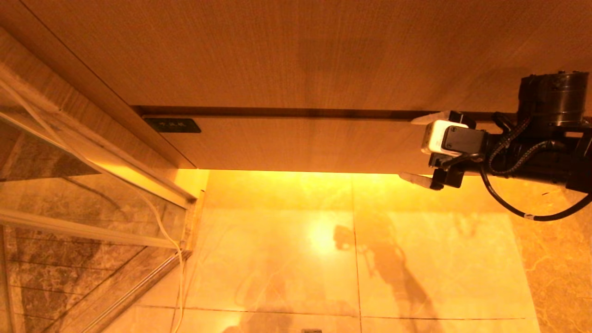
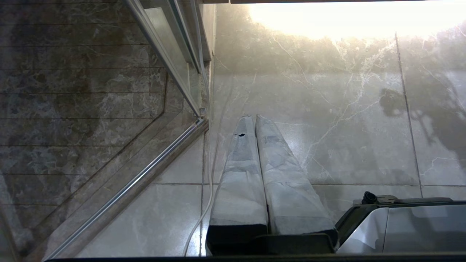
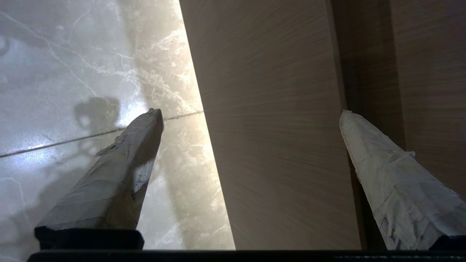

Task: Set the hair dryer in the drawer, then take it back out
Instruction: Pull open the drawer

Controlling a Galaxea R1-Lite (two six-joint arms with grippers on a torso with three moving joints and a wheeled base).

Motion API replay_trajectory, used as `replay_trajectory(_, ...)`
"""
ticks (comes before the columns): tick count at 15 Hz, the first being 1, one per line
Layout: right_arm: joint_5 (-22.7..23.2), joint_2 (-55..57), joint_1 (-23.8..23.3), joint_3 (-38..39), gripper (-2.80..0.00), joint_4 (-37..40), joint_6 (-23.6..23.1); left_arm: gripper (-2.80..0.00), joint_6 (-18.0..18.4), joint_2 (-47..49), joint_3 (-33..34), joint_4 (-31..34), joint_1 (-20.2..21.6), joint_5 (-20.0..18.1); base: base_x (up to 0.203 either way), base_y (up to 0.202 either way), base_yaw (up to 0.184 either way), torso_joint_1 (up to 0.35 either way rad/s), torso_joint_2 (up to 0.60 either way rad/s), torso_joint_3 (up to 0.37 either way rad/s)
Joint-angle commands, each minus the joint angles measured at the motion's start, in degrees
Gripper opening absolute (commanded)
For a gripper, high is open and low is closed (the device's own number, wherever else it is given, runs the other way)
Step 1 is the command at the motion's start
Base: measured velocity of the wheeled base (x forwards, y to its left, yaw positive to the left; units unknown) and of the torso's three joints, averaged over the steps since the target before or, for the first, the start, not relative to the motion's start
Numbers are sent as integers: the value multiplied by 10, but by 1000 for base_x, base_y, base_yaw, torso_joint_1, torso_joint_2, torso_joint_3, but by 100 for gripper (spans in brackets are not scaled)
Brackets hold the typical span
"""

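Marble floor (image 1: 416, 259) glows amber under the strip of light that spills from beneath the drawer (image 1: 296, 143), which is shut, its flat front flush under the wooden bench (image 1: 277, 51) and its dark label plate (image 1: 172, 125) near the front's left end. At the opposite end of that front from the plate, the right hand (image 1: 418, 148) reaches in at a downward slant from the side with its fingers spread wide, one at the seam where the front meets the bench and one at the lower edge. That straddle looks deliberate: with no handle showing, the front itself is the only thing to catch, so the fingers bracket its height, probably to hook an edge and draw it out. In the right wrist view the two taped fingers (image 3: 120, 174) stand either side of the wood panel, with nothing between them but the panel face; I cannot tell whether either touches it.

The left hand (image 2: 255, 122) hangs well away from the drawer, over the floor by the glass shower frame (image 2: 171, 69), fingers pressed together, holding nothing; it seems parked.

No hair dryer shows in any view, so where it lies cannot be told.
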Motion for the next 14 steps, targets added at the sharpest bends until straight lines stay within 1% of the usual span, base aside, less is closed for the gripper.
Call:
replay_trajectory(1, -2, -13, -1, -1, 0, 4, -9, -280, 0, 0, 1, 0, 0, 0, 0, 0, 0, 0, 0, 0)
replay_trajectory(4, -14, -34, -2, 8, 0, 25, -14, -280, 0, 0, 1, 0, 0, 0, 0, 0, 0, 0, 0, 0)
replay_trajectory(10, -16, -32, -3, 7, 0, 18, -24, -280, 0, 0, 1, 0, 0, 0, 0, 0, 0, 0, 0, 0)
replay_trajectory(11, -17, -31, -4, 7, 0, 16, -31, -280, 0, 0, 1, 0, 0, 0, 0, 0, 0, 0, 0, 0)
replay_trajectory(12, -20, -24, -7, 7, 0, 14, -57, -280, 0, 0, 1, 0, 0, 0, 0, 0, 0, 0, 0, 0)
replay_trajectory(14, -21, -15, -10, 4, 0, 13, -58, -280, 0, 0, 1, 0, 0, 0, 0, 0, 0, 0, 0, 0)
